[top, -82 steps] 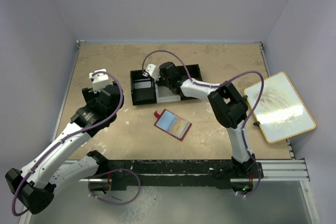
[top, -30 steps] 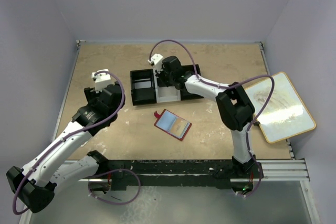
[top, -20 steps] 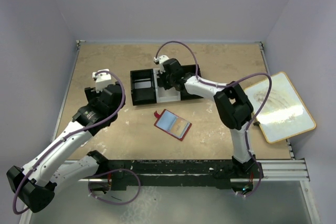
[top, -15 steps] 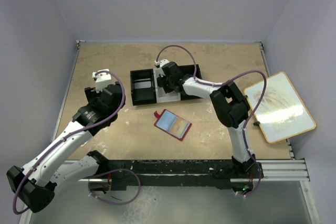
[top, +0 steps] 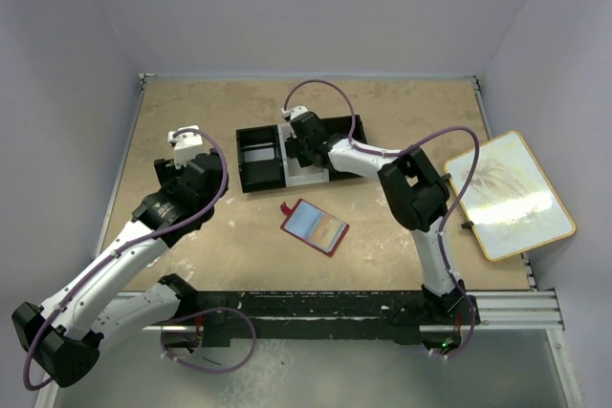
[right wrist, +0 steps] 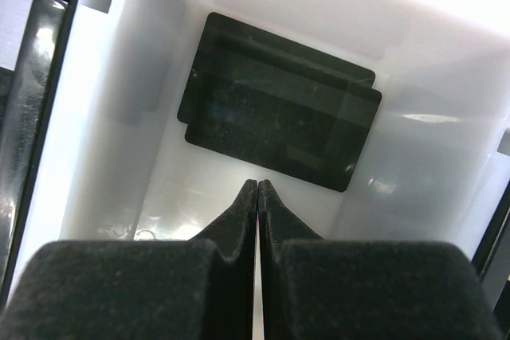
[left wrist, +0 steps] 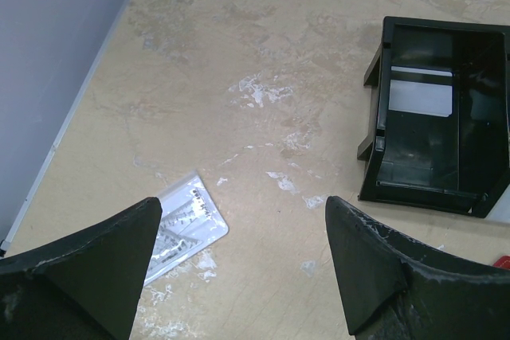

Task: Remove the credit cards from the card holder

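The card holder lies open on the counter, at six o'clock from the tray. Dark credit cards sit stacked in the tray's white compartment beneath the right jaws, which are pressed together and empty. The left jaws are spread. If the right jaws rise askew, they could snag the tray wall.

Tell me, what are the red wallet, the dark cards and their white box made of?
The card holder looks like leather or faux leather: matte red border, pale panels; too small to be sure. The credit cards look like stiff plastic: flat, dark, glossy with faint reflections. The tray seems smooth hard plastic: its white walls catch shiny highlights.
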Robot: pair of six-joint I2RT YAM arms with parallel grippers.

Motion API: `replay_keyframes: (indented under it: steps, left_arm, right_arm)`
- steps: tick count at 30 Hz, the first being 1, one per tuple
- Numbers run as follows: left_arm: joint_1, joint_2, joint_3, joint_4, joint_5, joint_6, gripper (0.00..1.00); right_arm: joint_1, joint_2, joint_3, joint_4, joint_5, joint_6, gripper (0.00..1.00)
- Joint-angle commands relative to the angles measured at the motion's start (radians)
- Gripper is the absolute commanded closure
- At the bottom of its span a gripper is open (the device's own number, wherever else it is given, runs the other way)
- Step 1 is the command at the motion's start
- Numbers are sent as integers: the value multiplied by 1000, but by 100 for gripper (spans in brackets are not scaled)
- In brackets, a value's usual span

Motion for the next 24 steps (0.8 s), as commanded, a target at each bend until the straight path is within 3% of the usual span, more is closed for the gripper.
replay_keyframes:
  steps: [1, 24]
  left_arm:
    - [4, -10, 3, 31, -9, 14, 18]
    - [4, -15, 3, 31, -7, 14, 18]
  right_arm:
    - [32, 42, 67, -87, 80, -26, 100]
    - [56, 165, 189, -117, 162, -52, 100]
